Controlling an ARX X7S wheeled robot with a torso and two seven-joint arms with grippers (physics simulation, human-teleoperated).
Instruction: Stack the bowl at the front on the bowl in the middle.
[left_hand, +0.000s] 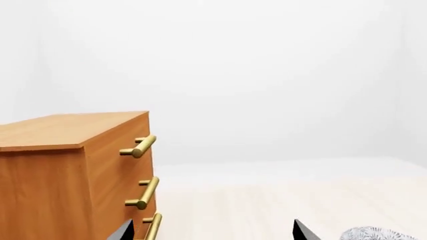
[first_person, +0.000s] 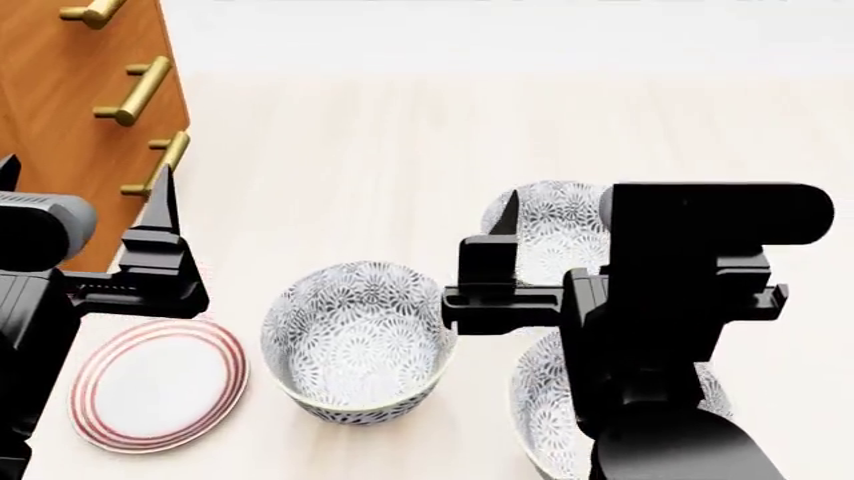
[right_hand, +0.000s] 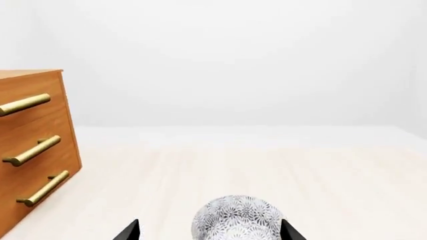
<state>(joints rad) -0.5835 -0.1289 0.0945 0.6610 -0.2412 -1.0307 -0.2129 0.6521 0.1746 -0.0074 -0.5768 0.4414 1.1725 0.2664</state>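
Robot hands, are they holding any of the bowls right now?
No, nothing is held. The left gripper and the right gripper are both open and hang above the table; neither one's fingers touch a bowl.

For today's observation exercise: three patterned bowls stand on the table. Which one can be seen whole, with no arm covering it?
The bowl beside the red-rimmed plate. The far bowl and the nearest bowl are both partly hidden behind the right arm.

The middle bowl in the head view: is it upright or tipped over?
Upright. The middle bowl sits with its rim up, its patterned inside open to the head camera.
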